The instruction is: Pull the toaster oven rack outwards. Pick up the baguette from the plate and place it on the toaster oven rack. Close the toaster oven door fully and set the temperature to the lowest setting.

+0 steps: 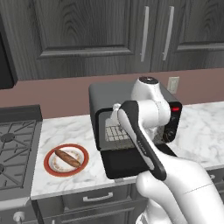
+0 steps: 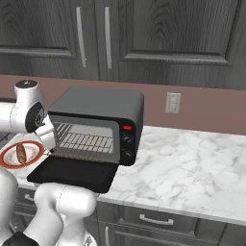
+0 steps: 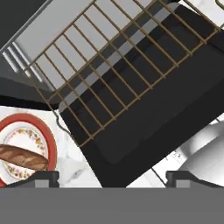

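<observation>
In the hand view the claw [image 3: 112, 177] sits nearest, its 2 tips spread wide with nothing between them, hovering over the toaster oven door [image 3: 144, 127], which lies folded down flat. The toaster oven rack [image 3: 118, 65] juts out over that door, so the pull looks done and the pick is the step in hand. The baguette [image 3: 22, 157] lies on the plate [image 3: 46, 127] at 8 o'clock on the marble surface [image 1: 70, 127]; next, swing there and close on the loaf.
</observation>
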You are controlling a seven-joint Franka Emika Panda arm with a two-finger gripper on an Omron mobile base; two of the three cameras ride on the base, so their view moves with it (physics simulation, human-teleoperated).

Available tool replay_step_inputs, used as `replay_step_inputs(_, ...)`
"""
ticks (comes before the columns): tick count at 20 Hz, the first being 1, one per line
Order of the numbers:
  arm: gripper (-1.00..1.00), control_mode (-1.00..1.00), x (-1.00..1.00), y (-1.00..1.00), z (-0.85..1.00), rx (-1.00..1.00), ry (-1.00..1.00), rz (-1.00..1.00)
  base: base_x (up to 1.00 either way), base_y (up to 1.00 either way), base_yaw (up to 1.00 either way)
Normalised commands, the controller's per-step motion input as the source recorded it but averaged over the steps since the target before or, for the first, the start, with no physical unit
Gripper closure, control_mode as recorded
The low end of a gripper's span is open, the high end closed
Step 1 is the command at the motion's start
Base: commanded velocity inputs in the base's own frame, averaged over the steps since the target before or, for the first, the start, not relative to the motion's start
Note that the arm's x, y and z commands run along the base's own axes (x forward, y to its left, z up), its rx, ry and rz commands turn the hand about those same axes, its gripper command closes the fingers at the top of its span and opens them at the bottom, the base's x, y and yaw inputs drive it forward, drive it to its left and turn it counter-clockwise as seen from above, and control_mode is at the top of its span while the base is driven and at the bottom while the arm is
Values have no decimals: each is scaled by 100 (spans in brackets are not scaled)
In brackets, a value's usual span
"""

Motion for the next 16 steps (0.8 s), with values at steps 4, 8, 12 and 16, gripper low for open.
replay_step_inputs(4, -100, -100, -4, 99, 17, -13, 1, 34, 0, 0, 0)
replay_step_inputs(8, -100, -100, 5, 100, 2, -13, 5, 45, 0, 0, 0)
replay_step_inputs(12, -100, -100, 37, 76, -1, -12, 16, 38, 0, 0, 0)
replay_step_inputs(16, -100, -100, 43, 57, -28, -10, 22, 29, 0, 0, 0)
